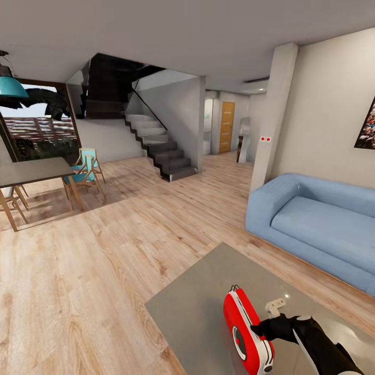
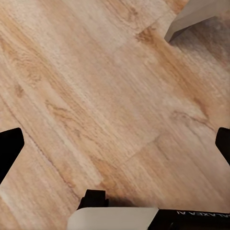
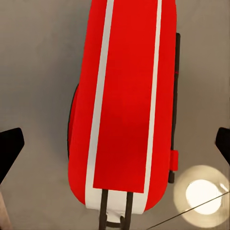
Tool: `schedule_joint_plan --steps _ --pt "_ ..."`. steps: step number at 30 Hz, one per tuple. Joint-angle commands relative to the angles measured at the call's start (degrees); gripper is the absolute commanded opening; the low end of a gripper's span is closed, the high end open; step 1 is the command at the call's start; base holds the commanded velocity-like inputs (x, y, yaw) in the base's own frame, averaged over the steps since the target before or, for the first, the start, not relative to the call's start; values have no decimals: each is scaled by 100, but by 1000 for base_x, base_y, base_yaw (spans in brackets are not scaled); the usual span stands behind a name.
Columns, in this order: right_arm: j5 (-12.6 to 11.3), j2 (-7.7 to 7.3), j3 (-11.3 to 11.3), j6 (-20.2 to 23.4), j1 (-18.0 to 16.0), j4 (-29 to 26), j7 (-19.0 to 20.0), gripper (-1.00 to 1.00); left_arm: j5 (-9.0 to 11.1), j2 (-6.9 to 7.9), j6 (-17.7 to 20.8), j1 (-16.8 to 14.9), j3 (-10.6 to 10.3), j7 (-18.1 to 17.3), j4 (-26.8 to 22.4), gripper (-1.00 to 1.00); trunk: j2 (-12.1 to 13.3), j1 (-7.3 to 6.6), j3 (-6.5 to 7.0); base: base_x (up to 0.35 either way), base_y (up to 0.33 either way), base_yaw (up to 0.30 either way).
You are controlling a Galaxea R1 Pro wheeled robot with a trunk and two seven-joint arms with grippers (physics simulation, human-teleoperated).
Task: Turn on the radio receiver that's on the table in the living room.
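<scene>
Radio receiver (image 1: 247, 333) stands on edge on the low desk (image 1: 198, 307), near its front. Right claw (image 1: 259, 329) spread wide, at the radio's side; left claw (image 2: 115, 143) spread over bare floor. Risk: a sideways nudge could topple the narrow box.

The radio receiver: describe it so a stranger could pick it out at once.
Find the blue sofa by the white wall; in front of it is a low table with a glossy grey top. At its near end stands the radio receiver, beside the right gripper. It is the only red thing there: a small rounded box with white bands, a round dial and a thin wire handle.
</scene>
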Motion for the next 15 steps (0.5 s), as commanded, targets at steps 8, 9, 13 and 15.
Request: schedule_joint_plan --steps 8,9,13,15 --pt "7 17 0 -31 0 56 0 100 7 4 7 0 0 -24 -2 100 -82 45 -36 0 0 0" --pt "7 17 0 -34 0 58 0 100 8 5 8 0 0 -26 -1 100 -82 45 -36 0 0 0" --pt "6 18 -2 -37 0 63 -5 100 3 4 9 0 0 -27 -1 100 -82 45 -36 0 0 0" --pt "3 18 -7 -36 0 64 -7 100 1 7 9 0 0 -27 -1 100 -82 45 -36 0 0 0"
